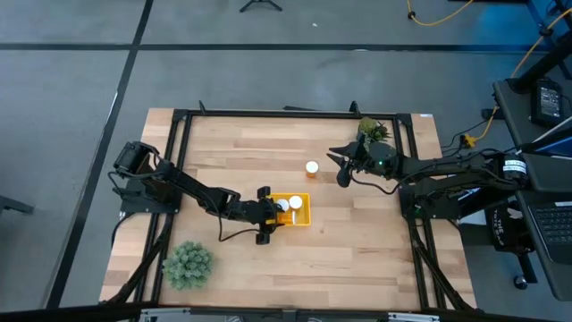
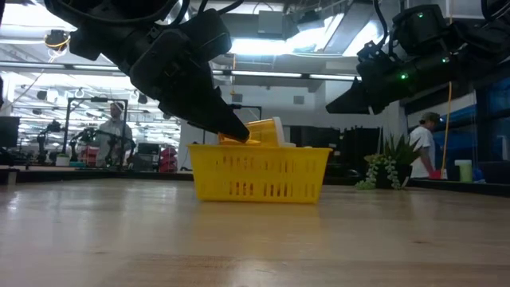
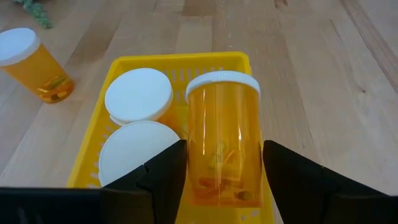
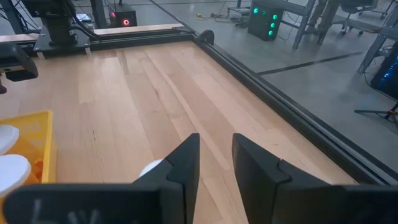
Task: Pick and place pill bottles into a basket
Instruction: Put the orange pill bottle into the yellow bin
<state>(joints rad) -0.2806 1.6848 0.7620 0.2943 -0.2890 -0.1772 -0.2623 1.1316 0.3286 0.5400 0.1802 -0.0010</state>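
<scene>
Tilted well over at the shallow square yellow plastic basket [image 3: 239, 61] beside two white-capped orange bottles [image 3: 138, 95], a translucent orange pill bottle [image 3: 222, 140] sits between the left gripper's [image 3: 222, 171] parted fingers, narrow gaps showing either side. A fourth bottle [image 1: 311, 167] stands at the basket's one o'clock, near the right gripper [image 1: 341, 167], its fingers slightly apart, empty.

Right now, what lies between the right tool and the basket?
One pill bottle stands on bare table between the right tool and the yellow basket, clear in the high view.
</scene>
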